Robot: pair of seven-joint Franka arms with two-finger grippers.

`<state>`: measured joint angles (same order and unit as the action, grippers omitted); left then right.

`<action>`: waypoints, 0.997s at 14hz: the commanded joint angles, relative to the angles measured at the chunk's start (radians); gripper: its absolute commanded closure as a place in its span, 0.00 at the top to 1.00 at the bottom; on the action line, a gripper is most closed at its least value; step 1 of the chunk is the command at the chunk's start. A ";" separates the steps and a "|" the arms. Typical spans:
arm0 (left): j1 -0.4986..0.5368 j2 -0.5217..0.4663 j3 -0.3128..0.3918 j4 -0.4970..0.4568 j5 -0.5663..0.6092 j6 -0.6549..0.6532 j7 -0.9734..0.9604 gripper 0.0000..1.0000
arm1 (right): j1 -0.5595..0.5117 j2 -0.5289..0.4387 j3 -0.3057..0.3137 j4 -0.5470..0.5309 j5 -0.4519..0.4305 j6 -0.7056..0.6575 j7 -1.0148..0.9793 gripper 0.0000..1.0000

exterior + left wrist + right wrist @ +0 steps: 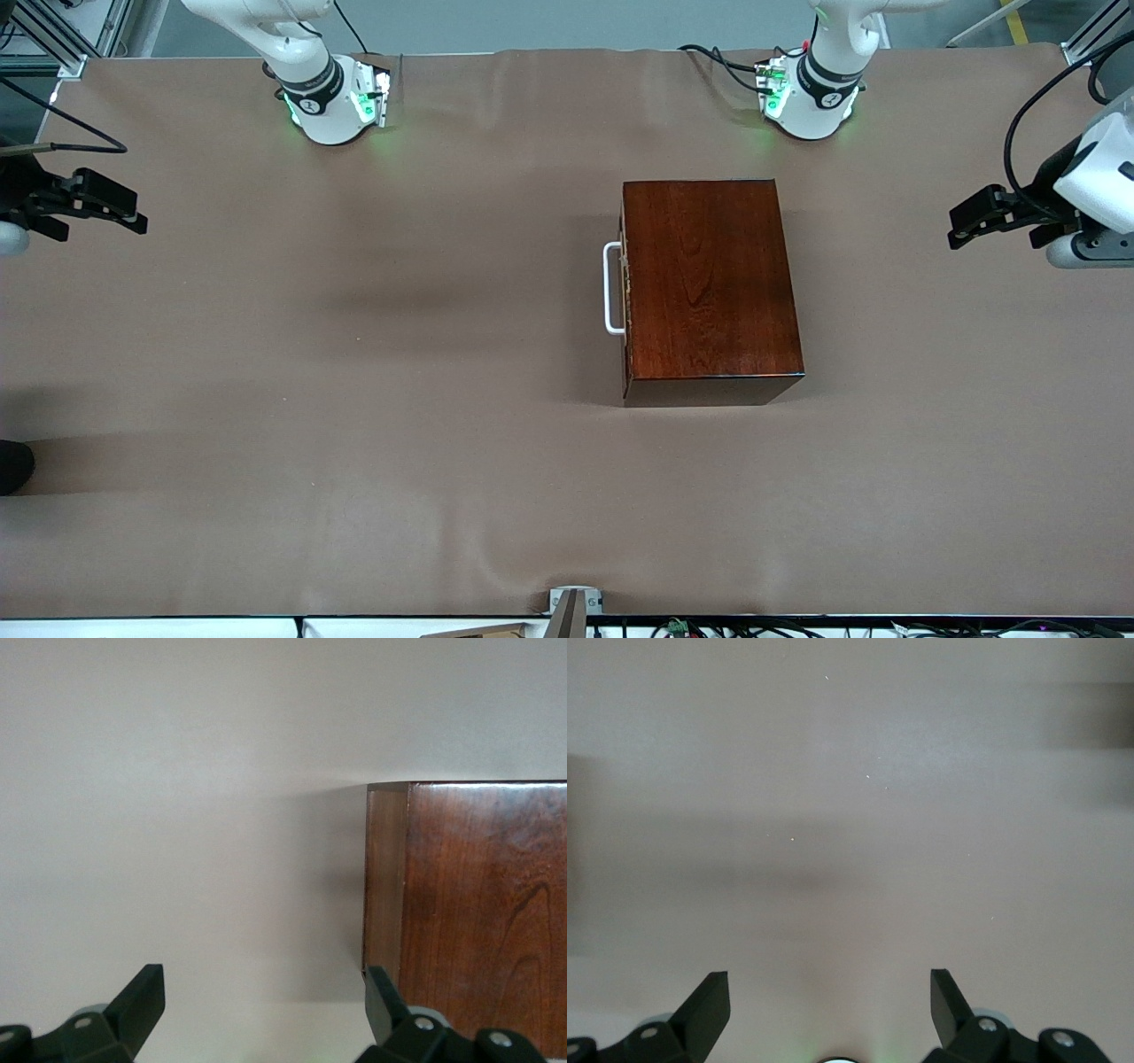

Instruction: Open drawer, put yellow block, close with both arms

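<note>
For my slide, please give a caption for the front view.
Closed drawer in its box; left end effector and right end effector wait open at the table ends.

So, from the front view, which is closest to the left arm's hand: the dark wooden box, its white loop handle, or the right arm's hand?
1. Glossy dark reddish-brown wooden box, mid-table, closest to the left hand.
2. White loop handle, on the box's face toward the right arm's end.
3. Right hand, at the table's right-arm end.

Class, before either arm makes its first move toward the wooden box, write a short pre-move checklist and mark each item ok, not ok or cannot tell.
1. Drawer shut in the wooden box, white handle free: ok.
2. Left gripper open, over the table's left-arm end: ok.
3. Right gripper open, over the right-arm end: ok.
4. Yellow block located: not ok, in no view.
5. Cloth between handle and right gripper bare: ok.
</note>
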<state>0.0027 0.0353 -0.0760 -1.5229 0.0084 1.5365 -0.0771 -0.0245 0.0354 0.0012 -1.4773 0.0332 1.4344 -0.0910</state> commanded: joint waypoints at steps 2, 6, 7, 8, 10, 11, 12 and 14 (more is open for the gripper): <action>0.002 -0.014 0.013 -0.016 -0.025 0.017 0.020 1.00 | -0.011 -0.002 0.009 -0.001 -0.012 0.003 -0.012 1.00; -0.001 -0.012 0.012 -0.016 -0.024 0.021 0.019 1.00 | -0.015 -0.002 0.009 0.000 -0.013 0.003 -0.012 1.00; -0.001 -0.012 0.012 -0.016 -0.022 0.019 0.019 1.00 | -0.014 -0.002 0.008 0.000 -0.013 0.003 -0.012 1.00; -0.001 -0.012 0.012 -0.016 -0.019 0.021 0.019 1.00 | -0.014 -0.002 0.009 0.000 -0.013 0.003 -0.012 1.00; -0.003 -0.012 0.012 -0.016 -0.018 0.022 0.016 1.00 | -0.014 -0.002 0.008 0.000 -0.013 0.003 -0.012 1.00; -0.003 -0.012 0.012 -0.016 -0.016 0.025 0.016 1.00 | -0.014 -0.002 0.009 0.000 -0.013 0.003 -0.012 1.00; -0.001 -0.006 0.012 -0.016 -0.016 0.033 0.016 1.00 | -0.014 -0.002 0.009 0.000 -0.013 0.003 -0.012 1.00; 0.000 -0.005 0.012 -0.017 -0.016 0.036 0.016 1.00 | -0.014 -0.002 0.009 0.000 -0.013 0.003 -0.012 1.00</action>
<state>0.0023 0.0369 -0.0697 -1.5279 0.0069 1.5558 -0.0771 -0.0247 0.0356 0.0005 -1.4773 0.0320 1.4349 -0.0910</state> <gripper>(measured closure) 0.000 0.000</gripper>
